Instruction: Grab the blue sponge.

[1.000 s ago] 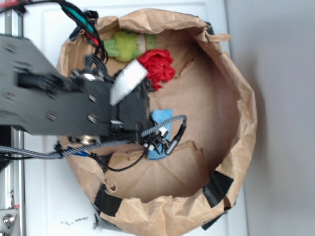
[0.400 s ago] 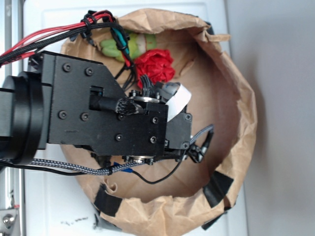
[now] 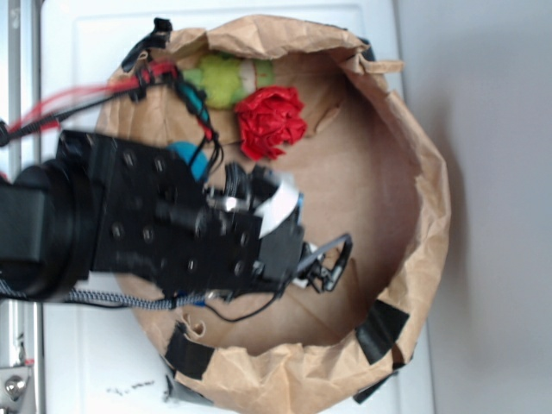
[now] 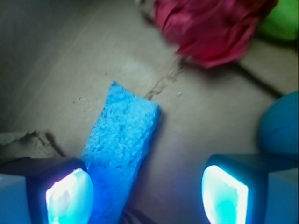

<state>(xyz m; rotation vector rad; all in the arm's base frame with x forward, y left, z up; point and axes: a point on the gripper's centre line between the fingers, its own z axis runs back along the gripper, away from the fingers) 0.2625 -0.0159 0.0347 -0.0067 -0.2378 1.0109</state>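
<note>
White tabletop [image 3: 86, 52] carries a wide brown paper bag [image 3: 423, 172] whose wall is rolled down, so that it stands like a round basin; black tape patches [image 3: 379, 332] sit on its lower rim. Inside the bag, close to the upper rim, lies a green plush toy [image 3: 222, 82], and just below it, touching or nearly touching, a red crumpled object [image 3: 272, 121] rests on the paper floor.

In the exterior view the black arm [image 3: 138, 224] enters from the left edge and covers the left half of the bag floor; red cables [image 3: 78, 103] and a braided cable [image 3: 112, 299] run along it. A small part of a teal-blue ball [image 3: 188, 159] shows above the arm body, near the left wall of the bag. From this view the blue sponge is hidden under the arm.

In the wrist view the gripper [image 4: 147, 196] hangs over the paper floor with its jaws spread wide apart; both fingertips [image 4: 224, 196] glow pale blue and hold nothing. The blue sponge [image 4: 124, 140] lies flat on the bag floor, its long side running slantwise; its near end reaches down beside the fingertip at the left side of this view, partly between the two fingers, but I cannot tell if it touches. The red object [image 4: 210, 28] is at the upper edge, apart from the sponge; the ball [image 4: 280, 126] is at the right edge, and the green toy [image 4: 285, 21] in the upper right corner.
</note>
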